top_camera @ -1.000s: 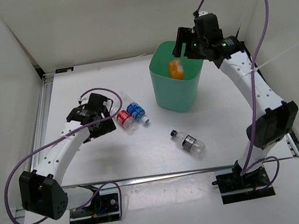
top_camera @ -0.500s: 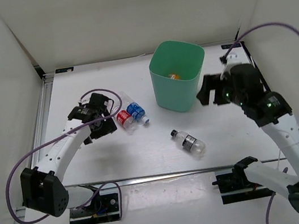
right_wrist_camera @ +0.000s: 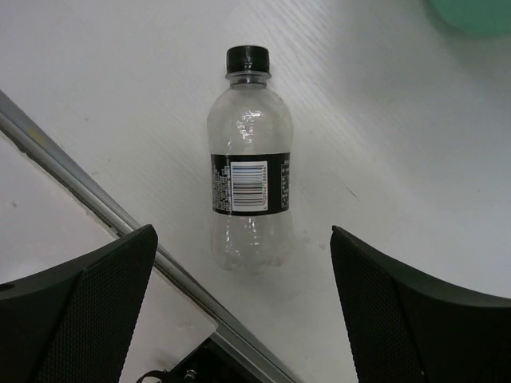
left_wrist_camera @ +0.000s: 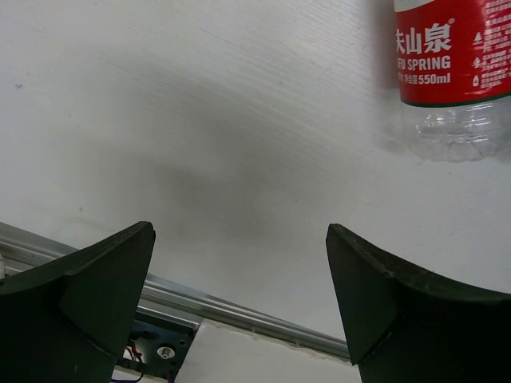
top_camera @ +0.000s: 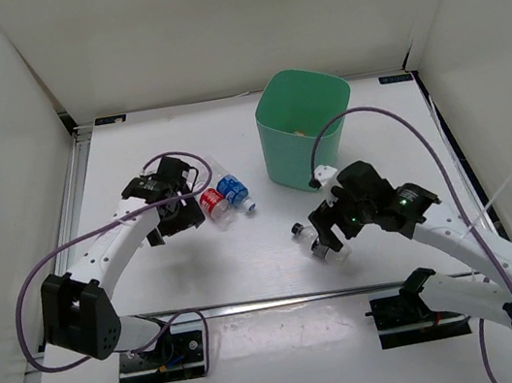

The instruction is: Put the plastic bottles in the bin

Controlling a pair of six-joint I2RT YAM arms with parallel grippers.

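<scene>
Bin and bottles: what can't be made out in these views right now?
- Bin interior: top view, its walls hide all but an orange speck.
- Red-label bottle: left wrist view, cap end cut off by the top edge.
- Black-cap bottle: top view, partly under the right gripper.

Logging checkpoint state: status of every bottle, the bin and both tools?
Bin: upright.
Orange bottle: inside bin.
Red-label bottle: lying flat.
Blue-label bottle: lying flat beside it.
Dark-label bottle: lying flat, capped.
Left tool: open, empty.
Right tool: open, empty, over dark-label bottle.
</scene>
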